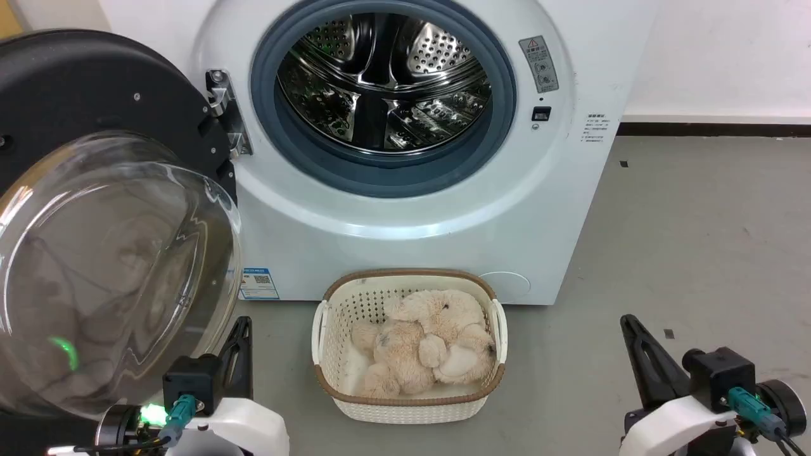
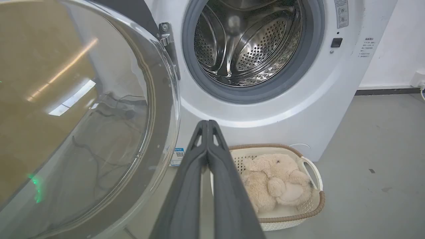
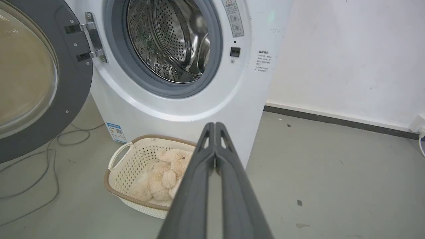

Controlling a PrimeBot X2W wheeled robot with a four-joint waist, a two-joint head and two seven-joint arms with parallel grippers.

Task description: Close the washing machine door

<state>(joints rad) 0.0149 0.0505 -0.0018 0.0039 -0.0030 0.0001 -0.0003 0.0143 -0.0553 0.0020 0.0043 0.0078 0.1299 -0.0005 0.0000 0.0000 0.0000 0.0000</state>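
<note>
- Fingers [image 2: 189,186] of the left gripper [image 2: 207,123] are pressing together tip to tip and holding nothing.
- Fingers [image 3: 196,186] of the right gripper [image 3: 215,125] are pressing together the same way, holding nothing too.
- The left gripper is pointing up just beside the bottom edge of the washing machine door [image 1: 95,190]. I cannot tell if it is touching the glass.
- The door is standing wide open on the left side of the washing machine [image 1: 412,234], hanging on its metal hinge [image 1: 225,111].
- Its big glass bowl [image 1: 127,297] is bulging out from the black rim.
- The round opening is showing the shiny steel drum [image 1: 386,82], with the grey rubber ring [image 1: 380,174] going around it.
- A cream basket [image 1: 405,411] is sitting on the grey floor [image 1: 697,253] just in front of the machine, under the opening.
- Plush toys [image 1: 424,342] are lying inside the basket.
- A blue sticker [image 1: 258,283] is sitting low on the machine's front, next to the door's edge.
- A thin cable [image 3: 49,166] is lying on the floor under the open door.
- The right gripper is hanging over bare floor on the right, well apart from the door.
</note>
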